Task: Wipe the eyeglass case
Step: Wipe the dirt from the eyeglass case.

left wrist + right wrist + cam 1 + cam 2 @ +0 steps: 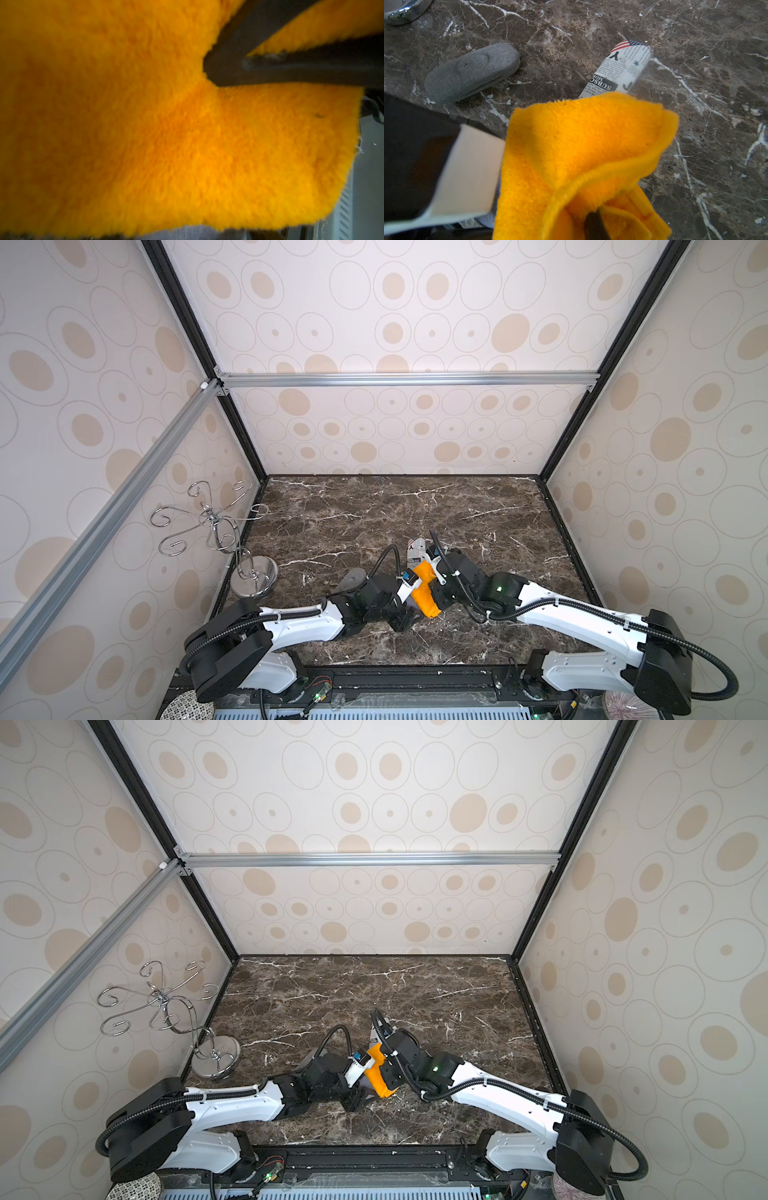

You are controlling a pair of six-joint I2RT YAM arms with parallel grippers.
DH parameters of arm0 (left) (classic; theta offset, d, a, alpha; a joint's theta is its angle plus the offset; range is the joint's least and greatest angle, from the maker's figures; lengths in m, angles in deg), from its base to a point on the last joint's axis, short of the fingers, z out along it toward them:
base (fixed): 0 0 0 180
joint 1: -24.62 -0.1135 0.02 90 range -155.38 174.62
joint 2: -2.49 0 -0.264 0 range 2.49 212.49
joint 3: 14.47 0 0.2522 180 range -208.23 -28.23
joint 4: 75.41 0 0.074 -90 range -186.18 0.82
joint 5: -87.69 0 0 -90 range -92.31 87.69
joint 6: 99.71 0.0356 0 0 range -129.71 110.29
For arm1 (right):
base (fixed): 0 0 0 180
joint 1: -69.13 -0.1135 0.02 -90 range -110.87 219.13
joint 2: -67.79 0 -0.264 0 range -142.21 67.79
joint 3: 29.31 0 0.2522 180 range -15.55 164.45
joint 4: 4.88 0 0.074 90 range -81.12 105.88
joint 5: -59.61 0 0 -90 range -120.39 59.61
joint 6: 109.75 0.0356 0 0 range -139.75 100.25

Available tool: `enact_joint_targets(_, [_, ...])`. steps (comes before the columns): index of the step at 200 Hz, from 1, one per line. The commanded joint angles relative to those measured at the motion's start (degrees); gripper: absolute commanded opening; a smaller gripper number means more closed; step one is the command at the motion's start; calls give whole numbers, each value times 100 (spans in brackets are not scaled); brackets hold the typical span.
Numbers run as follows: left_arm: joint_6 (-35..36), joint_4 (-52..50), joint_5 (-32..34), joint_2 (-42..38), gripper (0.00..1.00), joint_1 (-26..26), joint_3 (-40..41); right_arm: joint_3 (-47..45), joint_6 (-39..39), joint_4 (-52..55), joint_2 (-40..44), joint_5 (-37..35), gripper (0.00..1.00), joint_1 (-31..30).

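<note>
Your right end effector (593, 225) is clamped on the orange cloth (426, 593). It pinches a bunched fold at one edge so the rest hangs free as a loose pad, which reads as a wiping grip. Your left end effector (409, 587) is closed too, but its tips are buried behind the cloth, so no view shows what it grips. A lavender-grey strip (187, 232) peeks out under the cloth's edge at the bottom of the left wrist view. It's probably a case held up for wiping, but that's a guess. Two eyeglass cases lie flat on the marble surface (374, 510). The grey fabric case (471, 72) is in the upper left of the right wrist view. The newspaper-print case (618, 70) is at upper centre, its near end hidden by the cloth; the cloth looks raised off it, contact unclear. In both top views they sit lower centre, the grey one just up-left of your left wrist, the printed one just beyond your right wrist. Pose: both arms reach low and inward from the bottom corners of the frame, forearms nearly level. The wrists meet nose to nose at lower centre with the cloth sandwiched between them. The chrome hook stand (253, 576) stands apart at lower left, not involved.
</note>
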Motion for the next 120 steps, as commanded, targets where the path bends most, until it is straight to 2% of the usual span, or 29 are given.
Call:
enact_joint_targets(1, [-136, 583, 130, -81, 48, -22, -388, -4, 313, 355, 105, 77, 0, 62])
enact_joint_targets(18, [-172, 569, 155, -134, 48, -22, -387, -122, 367, 277, 336, 365, 0, 220])
enact_joint_targets(65, [-511, 552, 221, -174, 46, -35, -497, -358, 392, 487, 987, 519, 0, 570])
enact_joint_targets(90, [-1168, 969, -322, -127, 46, -282, -378, -553, 546, 548, 1438, 620, 0, 854])
enact_joint_targets(120, [-1852, 1816, -910, -211, 45, -671, -27, -862, 807, 358, 2165, 1217, 0, 1417])
